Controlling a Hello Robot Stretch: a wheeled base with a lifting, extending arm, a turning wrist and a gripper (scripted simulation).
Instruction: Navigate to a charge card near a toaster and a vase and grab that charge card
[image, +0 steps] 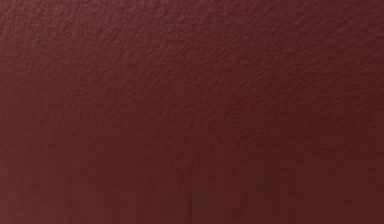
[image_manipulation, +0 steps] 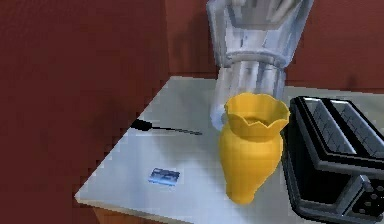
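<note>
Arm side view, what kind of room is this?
Probably a kitchen: a black toaster stands on a pale counter beside a yellow vase, with my own big shiny metal gripper behind them.

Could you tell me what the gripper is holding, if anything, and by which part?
That cannot be told; the charge card lies flat on the table beside the vase.

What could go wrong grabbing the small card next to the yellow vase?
1. The small blue-and-white card lies flat, close to the yellow wavy-rimmed vase. A reach for it could tip the vase.
2. The card sits near the front edge of the pale grey tabletop, so a nudge might slide it off.
3. The dark red textured wall looks very close in the forward view. Driving ahead to adjust risks a bump.
</note>
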